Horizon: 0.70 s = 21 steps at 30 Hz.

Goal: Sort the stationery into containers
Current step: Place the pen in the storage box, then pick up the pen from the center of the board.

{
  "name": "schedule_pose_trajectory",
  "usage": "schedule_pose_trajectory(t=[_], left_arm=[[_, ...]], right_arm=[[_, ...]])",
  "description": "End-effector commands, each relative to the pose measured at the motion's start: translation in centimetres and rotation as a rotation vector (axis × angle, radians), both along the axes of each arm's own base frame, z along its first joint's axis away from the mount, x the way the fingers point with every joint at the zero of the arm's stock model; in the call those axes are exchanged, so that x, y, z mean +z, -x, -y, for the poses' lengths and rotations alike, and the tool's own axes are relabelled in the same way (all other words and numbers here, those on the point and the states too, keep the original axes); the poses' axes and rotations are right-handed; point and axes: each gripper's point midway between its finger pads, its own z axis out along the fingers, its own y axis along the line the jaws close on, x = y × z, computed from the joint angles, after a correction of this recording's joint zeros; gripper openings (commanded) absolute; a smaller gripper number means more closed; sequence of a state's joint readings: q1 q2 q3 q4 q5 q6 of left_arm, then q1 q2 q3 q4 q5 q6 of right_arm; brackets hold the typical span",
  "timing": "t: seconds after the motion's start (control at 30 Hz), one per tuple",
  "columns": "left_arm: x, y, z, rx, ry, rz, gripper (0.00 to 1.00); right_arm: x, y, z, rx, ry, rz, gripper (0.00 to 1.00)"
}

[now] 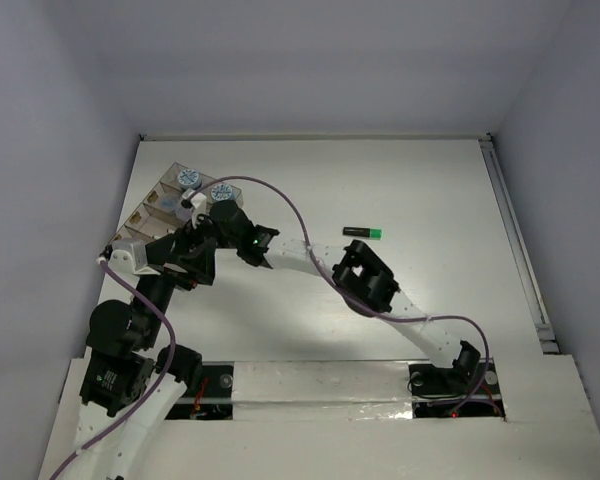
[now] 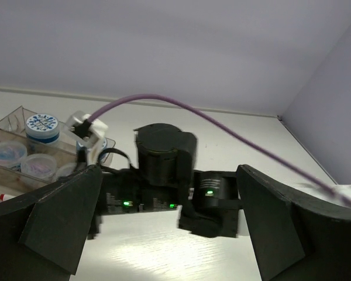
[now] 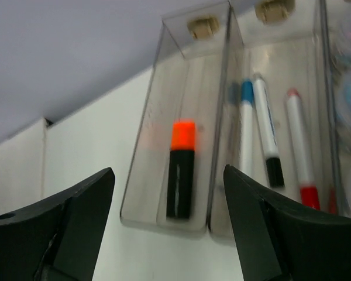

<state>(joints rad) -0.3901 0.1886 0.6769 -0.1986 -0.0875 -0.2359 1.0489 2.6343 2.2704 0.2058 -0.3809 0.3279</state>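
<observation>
1. The clear, hard plastic organiser tray (image 3: 154, 134) is a glossy rectangle split by thin see-through walls into long narrow compartments.
2. A stubby highlighter with an orange cap and black barrel (image 3: 181, 175) lies flat along 1 outer compartment of the tray, cap towards the far wall.
3. In the next compartment, 3 thin white pens (image 3: 265, 126) lie lengthwise side by side; 1 shows blue, 1 a black end and 1 a red end.
4. Small round clear jars sit in the tray's other compartments; 2 jars with blue-patterned white tops stand upright, and the rest have clear lids.
5. A second stubby highlighter, green cap on a black barrel (image 1: 365, 232), lies on the smooth matte white table (image 1: 410, 190), well apart from the tray.
6. The right gripper (image 3: 169, 234) hangs just over the near end of the tray's highlighter compartment. Its 2 blunt black fingers (image 3: 76, 216) are spread wide and hold nothing; the orange highlighter lies free between and beyond them.
7. The left gripper (image 2: 169, 175) sits near the tray, jaws spread fully apart and empty, facing the right arm's black wrist (image 2: 164, 158) and its purple cable (image 2: 222, 120).
</observation>
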Motion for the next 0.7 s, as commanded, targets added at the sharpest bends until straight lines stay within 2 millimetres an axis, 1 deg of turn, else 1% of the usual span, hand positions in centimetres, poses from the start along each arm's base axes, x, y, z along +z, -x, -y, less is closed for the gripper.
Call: schedule_pose_trajectory(t=[0.0, 0.03, 0.07, 0.1, 0.13, 0.17, 0.2, 0.23, 0.27, 0.3, 0.33, 0.37, 0.4, 0.43, 0.47, 0.5, 0.57, 0.6, 0.63, 0.67], left_arm=[[2.3, 0.3, -0.3, 0.006, 0.016, 0.076, 0.99], [2.3, 0.4, -0.3, 0.006, 0.015, 0.078, 0.99], [2.4, 0.4, -0.4, 0.008, 0.017, 0.081, 0.99], [2.5, 0.6, -0.5, 0.01, 0.02, 0.088, 0.99], [2.6, 0.8, -0.3, 0.0, 0.022, 0.092, 0.99], [2.7, 0.8, -0.4, 0.002, 0.024, 0.096, 0.99], [2.8, 1.0, -0.5, 0.004, 0.025, 0.102, 0.99], [2.8, 1.1, -0.4, -0.004, 0.028, 0.101, 0.99], [2.8, 1.2, -0.3, -0.012, 0.03, 0.105, 0.99], [2.9, 1.4, -0.3, -0.01, 0.033, 0.111, 0.99], [3.1, 1.5, -0.4, -0.01, 0.036, 0.118, 0.99], [3.2, 1.6, -0.4, -0.01, 0.038, 0.123, 0.99], [3.3, 1.7, -0.3, -0.018, 0.04, 0.124, 0.99], [3.3, 1.7, -0.3, -0.019, 0.041, 0.127, 0.99], [3.4, 1.7, -0.4, -0.018, 0.042, 0.129, 0.99], [3.3, 1.7, -0.3, -0.018, 0.04, 0.125, 0.99], [3.2, 1.7, -0.1, -0.03, 0.038, 0.124, 0.99], [3.2, 1.7, 0.0, -0.033, 0.037, 0.124, 0.99], [3.2, 1.7, -0.1, -0.031, 0.037, 0.122, 0.99], [3.1, 1.6, -0.1, -0.03, 0.036, 0.119, 0.99]], right_arm=[[12.7, 0.4, 3.3, -0.08, -0.13, 0.199, 0.81], [8.9, -0.4, 5.6, -0.132, -0.057, 0.179, 0.81], [9.1, -0.9, 7.4, -0.17, -0.047, 0.184, 0.78], [13.3, -2.4, 11.0, -0.237, -0.092, 0.205, 0.76], [12.9, -3.4, 13.5, -0.282, -0.072, 0.193, 0.75], [8.8, -3.9, 16.8, -0.329, 0.029, 0.142, 0.74], [8.3, -4.9, 19.4, -0.373, 0.07, 0.124, 0.73], [7.3, -6.8, 24.5, -0.455, 0.185, 0.066, 0.73], [5.7, -8.0, 27.8, -0.539, 0.279, 0.029, 0.73], [3.4, -8.2, 31.1, -0.592, 0.384, -0.027, 0.73], [1.2, -8.8, 36.5, -0.693, 0.517, -0.116, 0.74], [0.0, -8.6, 39.0, -0.745, 0.585, -0.16, 0.74], [-1.7, -8.0, 41.3, -0.787, 0.669, -0.199, 0.75], [-3.1, -7.0, 43.6, -0.817, 0.764, -0.228, 0.77], [-3.6, -7.4, 45.9, -0.892, 0.825, -0.223, 0.81], [-4.1, -7.3, 47.2, -0.909, 0.872, -0.225, 0.82], [-5.2, -7.3, 48.6, -0.903, 0.945, -0.233, 0.86], [-5.4, -7.7, 49.2, -0.888, 0.984, -0.213, 0.87], [-5.0, -8.1, 49.4, -0.889, 1.016, -0.203, 0.87], [-5.1, -8.6, 50.0, -0.904, 1.062, -0.185, 0.88]])
